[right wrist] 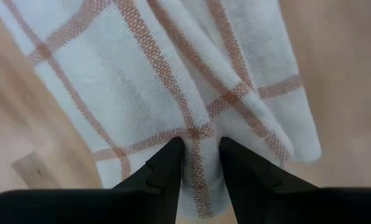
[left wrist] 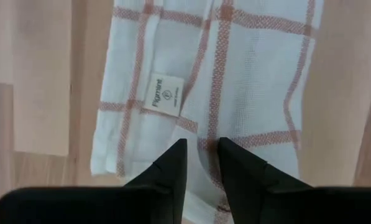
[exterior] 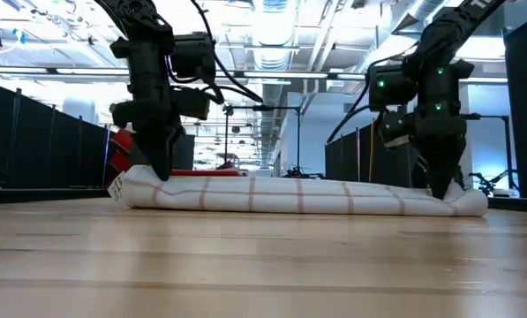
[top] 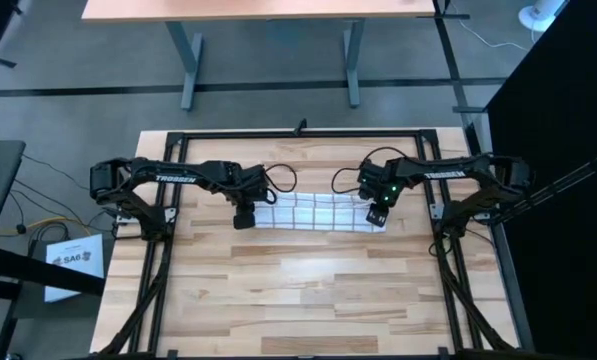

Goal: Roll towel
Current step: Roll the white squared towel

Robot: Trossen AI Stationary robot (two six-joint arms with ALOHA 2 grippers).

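Left wrist view: towel [left wrist: 235, 81] tag [left wrist: 165, 95] visible | high view: tag unseen

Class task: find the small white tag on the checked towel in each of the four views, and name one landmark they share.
High view: too small to tell.
Low view: cannot tell.
Left wrist view: small white tag on the cloth, ahead of the left tool.
Right wrist view: not in it.
Shared landmark: the thin white checked cloth towel.
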